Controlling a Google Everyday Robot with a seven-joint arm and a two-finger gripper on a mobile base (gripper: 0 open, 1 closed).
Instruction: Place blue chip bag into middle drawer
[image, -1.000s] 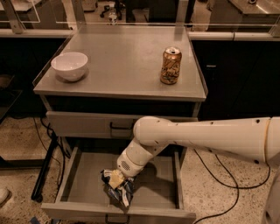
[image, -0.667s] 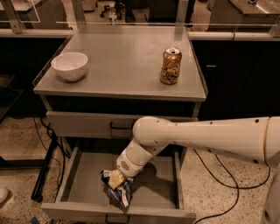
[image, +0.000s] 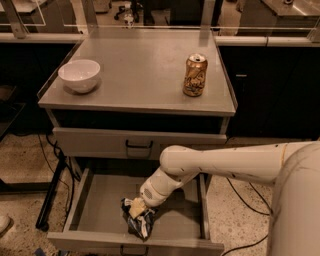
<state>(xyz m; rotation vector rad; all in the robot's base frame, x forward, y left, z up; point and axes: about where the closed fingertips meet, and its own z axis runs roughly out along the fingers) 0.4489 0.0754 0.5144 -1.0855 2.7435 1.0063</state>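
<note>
The blue chip bag (image: 140, 223) is crumpled and dark blue with white patches. It is held by my gripper inside the open middle drawer (image: 99, 209), near the front centre. My gripper (image: 138, 207) is down inside the drawer at the bag's upper end, at the tip of my white arm (image: 210, 162), which reaches in from the right. The wrist is above where the gripper meets the bag.
The upper grey drawer (image: 100, 142) with its black handle is closed above. A white bowl (image: 79, 75) stands at the cabinet top's left and a gold-brown drink can (image: 194, 75) at its right. Black cables hang left of the cabinet.
</note>
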